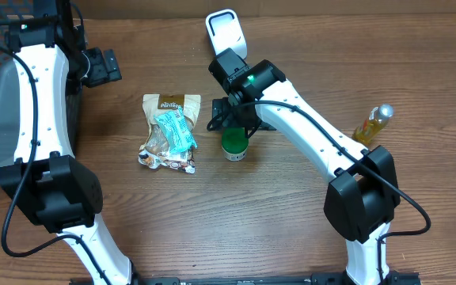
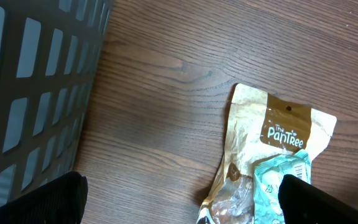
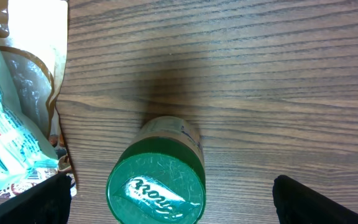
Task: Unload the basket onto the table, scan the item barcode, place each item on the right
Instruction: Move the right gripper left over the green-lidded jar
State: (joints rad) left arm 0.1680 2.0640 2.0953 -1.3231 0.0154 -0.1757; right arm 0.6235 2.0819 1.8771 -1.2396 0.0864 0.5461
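Right gripper (image 3: 178,200) is hovering, jaws spread wide, over the green-lidded jar (image 1: 233,146) standing just beside the snack bag (image 1: 170,133); left gripper (image 2: 182,202) is idling released near the basket (image 2: 36,81), gripping nothing.

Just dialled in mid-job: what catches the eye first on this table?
A green-lidded round jar stands mid-table, directly beneath the right arm's open end effector. On its left lies a tan PanTree snack pouch with a teal plastic packet on top. A white scanner device stands at the table's far edge.
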